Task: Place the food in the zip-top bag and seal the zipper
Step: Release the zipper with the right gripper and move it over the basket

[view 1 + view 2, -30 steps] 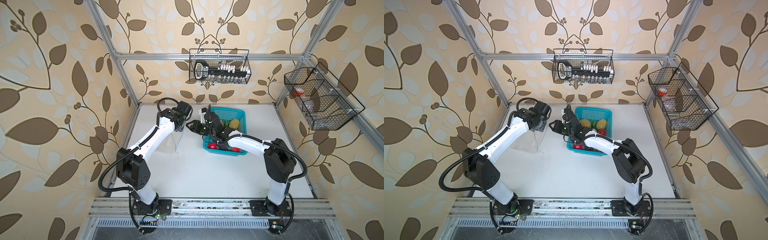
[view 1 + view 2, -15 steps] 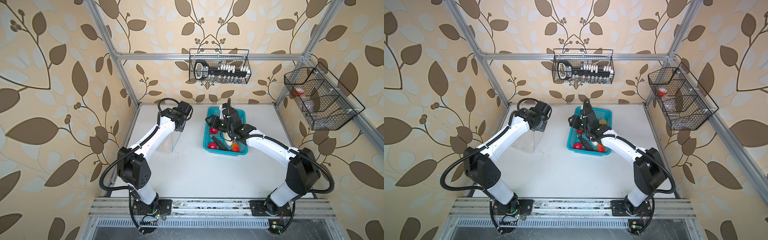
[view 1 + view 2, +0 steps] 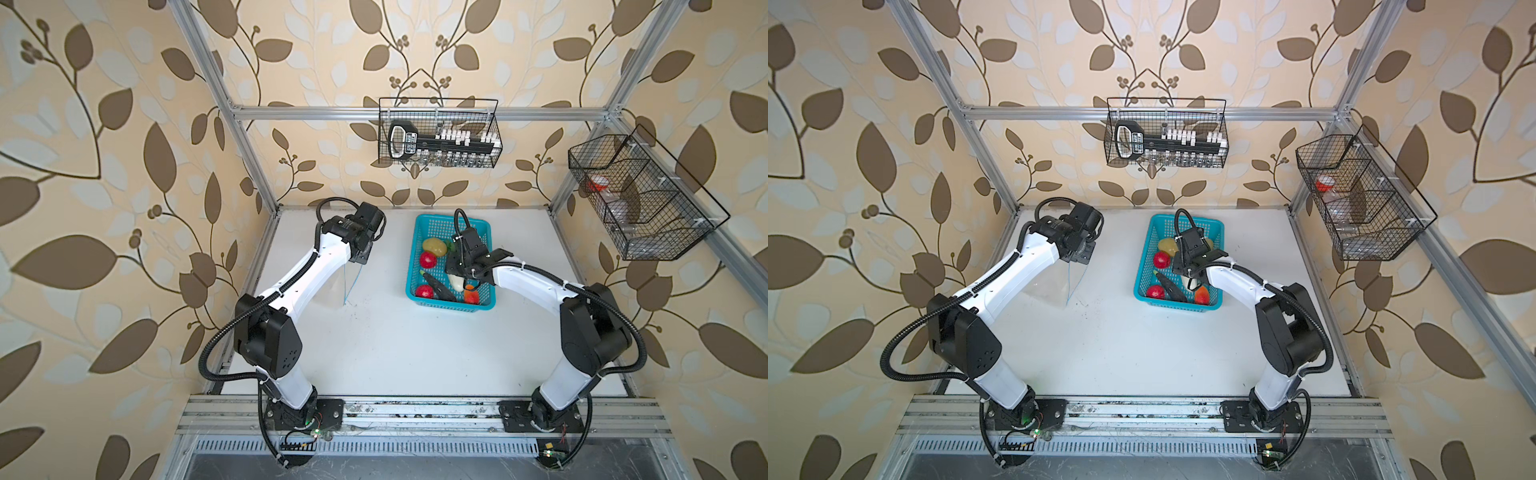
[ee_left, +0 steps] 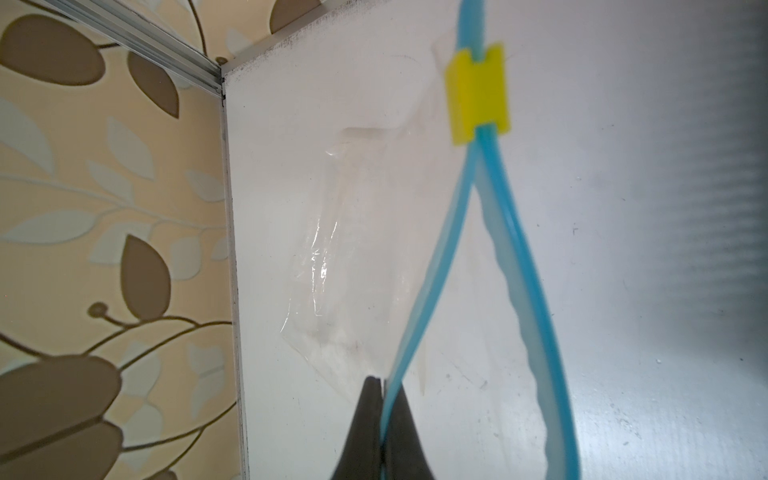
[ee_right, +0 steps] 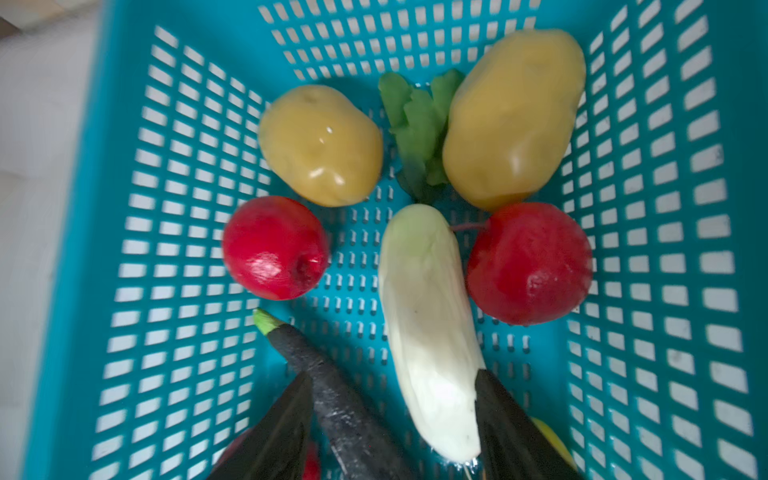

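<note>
Both top views show the table (image 3: 395, 353) with the basket (image 3: 453, 308) at the back. The bag (image 3: 337, 286) hangs well apart from it, from the left gripper (image 4: 381, 386), toward the back-left corner. The bag looks empty.

All the food lies in the basket: two potatoes (image 5: 320, 145), three tomatoes (image 5: 274, 247), the cucumber (image 5: 428, 332), the eggplant (image 5: 332, 386), the pepper (image 3: 471, 297) and the leaf (image 5: 419, 129) between the potatoes. The right gripper (image 5: 394, 374) hovers over the basket with its jaws apart and holds nothing. The eggplant and the cucumber's end lie between its fingers.

The left gripper is clamped tight on one lip of the zipper (image 4: 432, 270). The other lip bows away, so the mouth gapes below the slider (image 4: 478, 93), which sits at the far end.

By this showing the task is barely begun: the bag is open and held, but no piece is bagged. Nine pieces remain to be carried over, and then the slider must be run along the zipper to close it. The likely first pick is the cucumber or the eggplant.
</note>
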Available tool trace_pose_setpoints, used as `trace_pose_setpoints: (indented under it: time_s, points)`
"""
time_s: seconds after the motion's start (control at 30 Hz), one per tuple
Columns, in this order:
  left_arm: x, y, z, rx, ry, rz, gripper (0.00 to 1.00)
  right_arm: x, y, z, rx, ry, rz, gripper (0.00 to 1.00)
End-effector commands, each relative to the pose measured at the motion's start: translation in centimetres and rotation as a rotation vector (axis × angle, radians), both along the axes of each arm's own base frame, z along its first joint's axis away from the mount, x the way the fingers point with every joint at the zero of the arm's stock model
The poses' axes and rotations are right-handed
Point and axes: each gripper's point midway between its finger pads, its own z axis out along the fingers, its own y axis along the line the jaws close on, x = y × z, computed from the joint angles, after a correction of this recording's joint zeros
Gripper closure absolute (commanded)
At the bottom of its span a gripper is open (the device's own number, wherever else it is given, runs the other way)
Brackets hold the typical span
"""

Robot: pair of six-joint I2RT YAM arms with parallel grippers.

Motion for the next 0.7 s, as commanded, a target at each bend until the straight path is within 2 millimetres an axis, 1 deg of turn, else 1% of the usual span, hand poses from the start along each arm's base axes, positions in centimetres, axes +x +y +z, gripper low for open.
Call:
trace_pose_setpoints:
  time_s: [0.0, 0.03, 0.1, 0.3, 0.37, 0.4, 0.47, 0.57, 0.67]
  points:
    - [-0.2, 0.5, 1.5, -0.021, -0.030, 0.024, 1.00, -0.2, -1.0, -2.4, -0.075, 0.075, 0.010, 0.38]
    - [-0.2, 0.5, 1.5, -0.020, -0.030, 0.024, 1.00, -0.3, -1.0, -3.1, -0.084, 0.090, 0.012, 0.38]
    - [-0.3, 0.5, 1.5, -0.022, -0.029, 0.022, 1.00, 0.6, -0.9, -3.0, -0.095, 0.085, 0.010, 0.38]
    - [-0.4, 0.6, 1.5, -0.023, -0.029, 0.020, 1.00, 2.4, -0.3, -4.2, -0.094, 0.103, 0.029, 0.38]
    - [-0.5, 0.6, 1.4, -0.022, -0.025, 0.019, 1.00, 2.9, -0.2, -4.7, -0.086, 0.112, 0.036, 0.40]
    - [-0.5, 0.5, 1.4, -0.024, -0.025, 0.019, 1.00, 3.2, -0.2, -4.9, -0.084, 0.114, 0.037, 0.41]
    - [-0.4, 0.5, 1.4, -0.025, -0.024, 0.018, 1.00, 3.5, -0.2, -5.2, -0.071, 0.118, 0.045, 0.48]
    - [-0.5, 0.4, 1.3, -0.030, -0.018, 0.015, 1.00, 4.0, 0.0, -4.6, -0.037, 0.090, 0.052, 0.56]
    - [-0.5, 0.3, 1.1, -0.033, -0.015, 0.014, 1.00, 4.4, 0.1, -4.0, 0.002, 0.073, 0.058, 0.61]
